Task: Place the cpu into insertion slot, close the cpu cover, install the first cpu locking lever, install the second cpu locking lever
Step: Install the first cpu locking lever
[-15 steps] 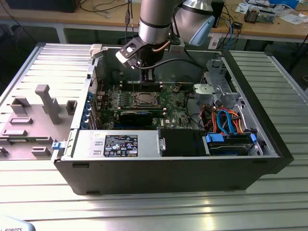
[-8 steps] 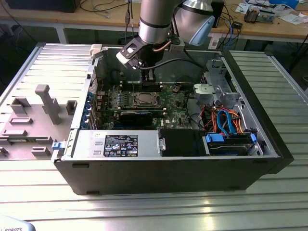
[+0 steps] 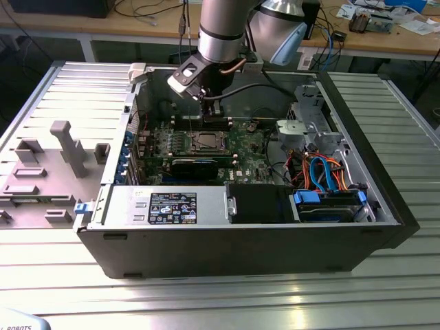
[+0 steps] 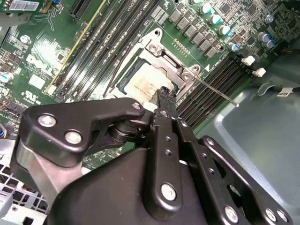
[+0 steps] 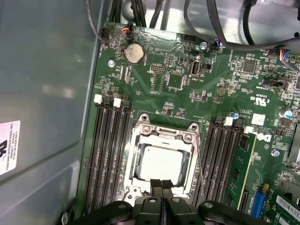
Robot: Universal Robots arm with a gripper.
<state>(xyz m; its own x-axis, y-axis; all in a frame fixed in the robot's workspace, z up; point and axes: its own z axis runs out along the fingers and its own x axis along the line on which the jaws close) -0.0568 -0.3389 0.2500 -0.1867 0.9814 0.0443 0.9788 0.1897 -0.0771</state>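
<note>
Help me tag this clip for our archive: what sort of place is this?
Probably a robotics lab or workshop. A robot arm reaches into an open computer case lying on a ribbed metal table, and wooden workbenches strewn with cables and parts stand behind it.

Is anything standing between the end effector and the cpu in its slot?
Nothing visible does. The end effector, fingers together, hangs at the edge of the cpu, which lies in the insertion slot, framed by the cpu cover.
</note>
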